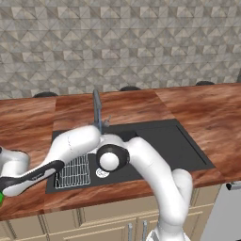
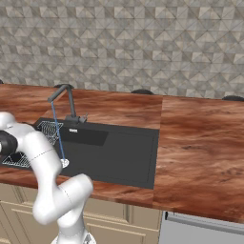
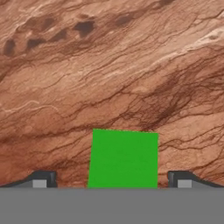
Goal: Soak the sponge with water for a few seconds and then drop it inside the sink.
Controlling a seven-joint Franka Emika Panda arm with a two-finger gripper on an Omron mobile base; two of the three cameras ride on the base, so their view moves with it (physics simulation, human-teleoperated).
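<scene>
The bright green sponge (image 3: 123, 158) lies flat on the wooden counter (image 3: 109, 74) left of the sink. My gripper (image 3: 112, 183) is open, with one fingertip on each side of the sponge and a gap between each tip and the block. A sliver of the green sponge (image 1: 1, 198) peeks out at the left edge under my hand. The black sink (image 1: 179, 146) lies to the right of my hand, with its silver drain (image 1: 102, 172) partly behind my arm. A thin blue stream of water (image 2: 57, 133) falls from the faucet (image 2: 64, 97) onto the drain (image 2: 64, 163).
A white wire rack (image 1: 73, 172) sits in the sink's left part, under my forearm. The dark faucet (image 1: 97, 113) stands at the sink's back edge. Wooden counter (image 2: 200, 143) stretches to the right, with a tiled wall behind it.
</scene>
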